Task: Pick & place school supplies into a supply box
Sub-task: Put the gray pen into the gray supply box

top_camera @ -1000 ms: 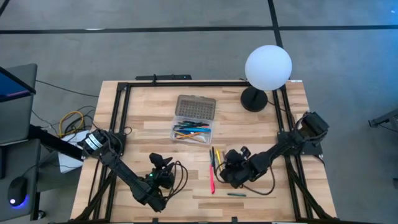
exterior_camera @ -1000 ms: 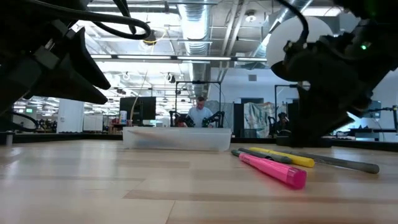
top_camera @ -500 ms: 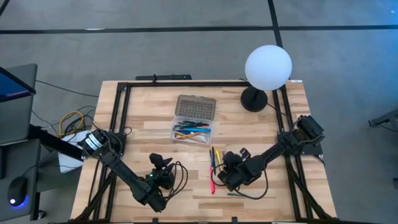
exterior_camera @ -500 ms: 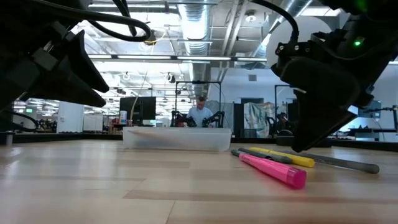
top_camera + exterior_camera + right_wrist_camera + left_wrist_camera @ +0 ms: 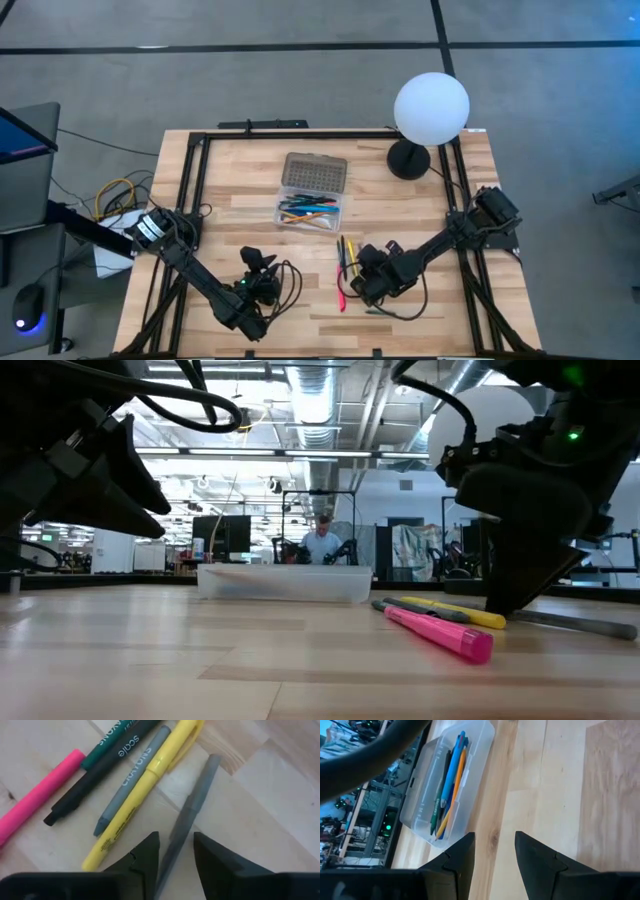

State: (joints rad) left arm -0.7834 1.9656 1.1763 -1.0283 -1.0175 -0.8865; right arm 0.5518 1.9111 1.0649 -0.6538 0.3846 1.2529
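The supply box (image 5: 309,210) lies open at mid-table, its dotted lid (image 5: 315,172) folded back and several pens (image 5: 449,785) lying inside. Loose school supplies lie flat on the wood to its right: a pink marker (image 5: 37,802), a black pen (image 5: 95,780), a grey crayon (image 5: 135,780), a yellow highlighter (image 5: 145,785) and a grey pen (image 5: 192,805). My right gripper (image 5: 176,840) is open, pointing steeply down, one finger on each side of the grey pen's near end. My left gripper (image 5: 494,840) hovers open near the front left, aimed at the box, with nothing between its fingers.
A lamp with a white globe (image 5: 431,108) stands on a black base (image 5: 408,160) at the far right corner. A black frame (image 5: 195,170) runs along the table's edges. Bare wood lies between the two grippers and left of the box.
My right gripper has tipped more steeply downward and sunk a little toward the table, coming down over the grey pen beside the loose supplies. The grey pen's near end has shifted a little to the right; the other pens and markers lie where they were.
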